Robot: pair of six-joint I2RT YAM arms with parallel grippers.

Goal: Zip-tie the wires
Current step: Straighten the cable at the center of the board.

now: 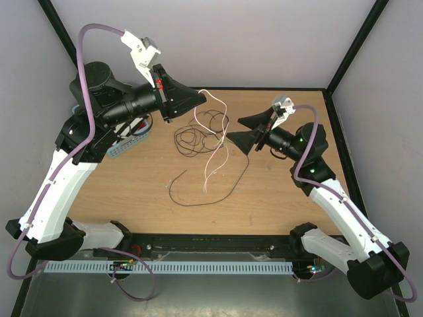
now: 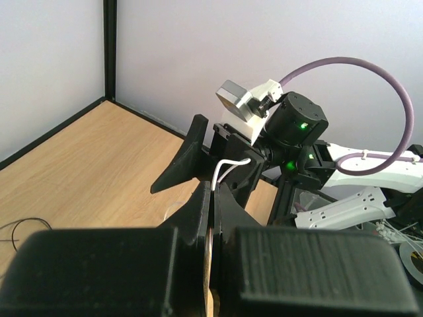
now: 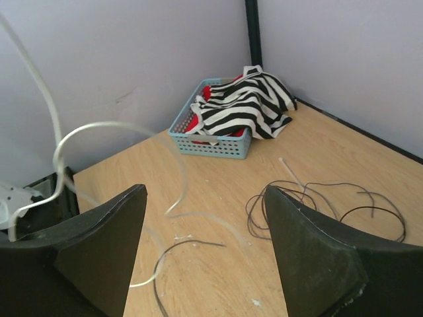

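1. Left gripper point(image 1: 200, 99) — clamped tight on a pale strand of the wires point(image 1: 192, 139), at 12 o'clock of the tangle.
2. Right gripper point(image 1: 233, 128) — spread wide, gripping nothing, at 3 o'clock of it.
3. Dark loops lying mid-table point(image 1: 132, 191), one tail trailing toward 6 o'clock.

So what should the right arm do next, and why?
Probably ease the right gripper forward and close on the pale strand: its jaws stand open with that strand looping just ahead, lifted off the table by the shut left gripper, while the dark wires lie loose below.
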